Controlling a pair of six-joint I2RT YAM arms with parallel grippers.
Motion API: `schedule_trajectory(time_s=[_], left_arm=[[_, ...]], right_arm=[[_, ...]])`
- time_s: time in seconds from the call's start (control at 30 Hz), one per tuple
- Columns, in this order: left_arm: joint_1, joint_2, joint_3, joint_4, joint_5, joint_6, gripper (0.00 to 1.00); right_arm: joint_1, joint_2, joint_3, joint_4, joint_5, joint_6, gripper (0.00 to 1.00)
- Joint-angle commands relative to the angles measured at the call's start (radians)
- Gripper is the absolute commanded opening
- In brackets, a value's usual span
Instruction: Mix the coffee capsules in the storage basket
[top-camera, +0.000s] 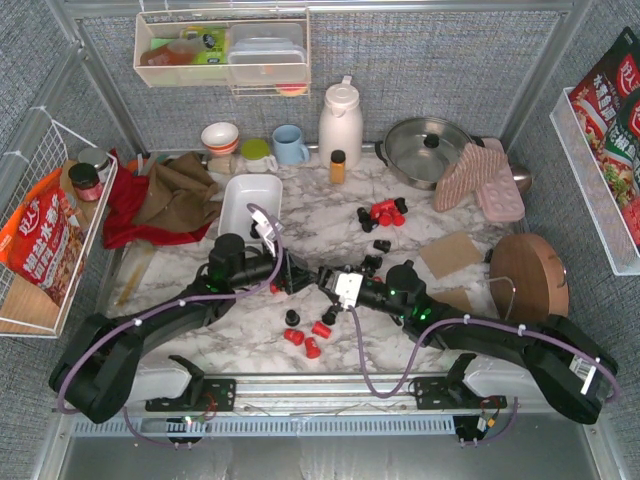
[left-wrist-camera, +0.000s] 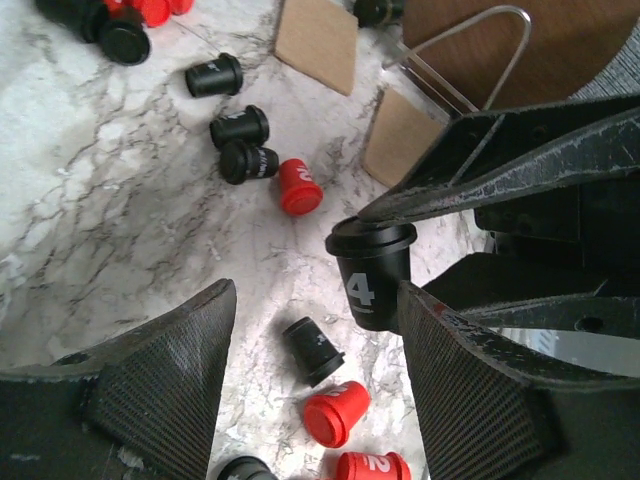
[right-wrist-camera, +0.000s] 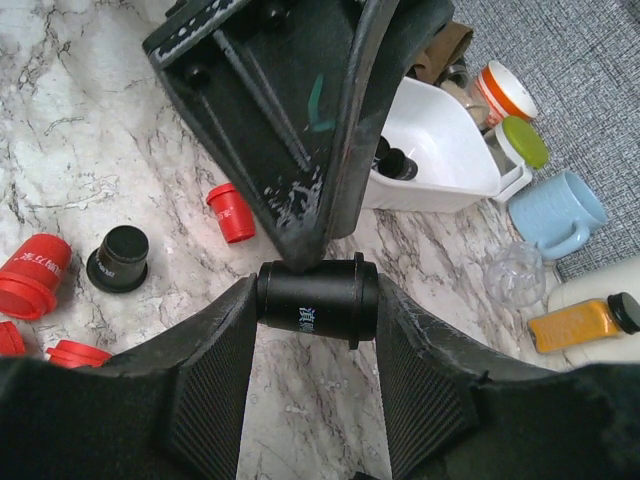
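My right gripper (top-camera: 338, 283) (right-wrist-camera: 317, 310) is shut on a black coffee capsule (right-wrist-camera: 317, 297), held sideways above the marble at mid-table. My left gripper (top-camera: 305, 277) (left-wrist-camera: 315, 300) is open, its fingers either side of that same capsule (left-wrist-camera: 372, 275), marked "4"; one left finger touches it from above in the right wrist view. The white storage basket (top-camera: 240, 205) (right-wrist-camera: 440, 185) lies behind the left arm with a couple of black capsules (right-wrist-camera: 395, 160) in it. Loose red capsules (top-camera: 385, 212) (top-camera: 305, 340) and black ones (top-camera: 378, 245) (left-wrist-camera: 240, 128) lie scattered on the table.
An amber bottle (top-camera: 338, 166), blue mug (top-camera: 290, 145), white jug (top-camera: 340, 120) and a pot (top-camera: 430, 148) stand at the back. An oven mitt (top-camera: 475, 175), a round wooden board (top-camera: 530, 275) and cardboard pieces (top-camera: 452, 252) lie right; cloths (top-camera: 165, 195) lie left.
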Motion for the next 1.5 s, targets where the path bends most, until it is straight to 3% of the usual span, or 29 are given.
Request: schedule_trajectory(time_s=[0.0, 0.4, 0.7, 0.8, 0.9, 0.97, 1.07, 1.23, 1.47], left_arm=[[-0.027, 0.031, 0.013, 0.089, 0.045, 0.008, 0.74], [-0.070, 0.103, 0.028, 0.177, 0.037, -0.039, 0.68], [-0.084, 0.164, 0.066, 0.188, 0.062, -0.051, 0.40], [-0.083, 0.150, 0.067, 0.175, 0.033, -0.049, 0.37], [-0.081, 0.117, 0.079, 0.088, -0.086, -0.020, 0.36], [-0.077, 0.090, 0.093, -0.008, -0.215, -0.002, 0.36], [-0.042, 0.053, 0.108, -0.128, -0.370, 0.005, 0.36], [0.051, 0.010, 0.140, -0.255, -0.717, -0.011, 0.41], [0.156, 0.118, 0.227, -0.285, -0.856, 0.001, 0.47]], right_arm=[[0.002, -0.011, 0.001, 0.035, -0.011, -0.017, 0.50], [0.005, -0.011, 0.007, 0.042, -0.032, -0.001, 0.50], [0.005, -0.009, 0.012, 0.027, 0.006, -0.001, 0.51], [0.005, -0.007, 0.013, 0.027, 0.037, 0.009, 0.62], [0.005, -0.013, 0.016, 0.006, 0.082, 0.030, 0.76], [0.005, -0.025, 0.024, -0.036, 0.114, 0.049, 0.80], [0.005, -0.041, 0.045, -0.111, 0.204, 0.120, 0.81], [-0.001, -0.048, 0.119, -0.359, 0.286, 0.385, 0.80], [-0.002, 0.023, 0.223, -0.685, 0.202, 0.587, 0.76]])
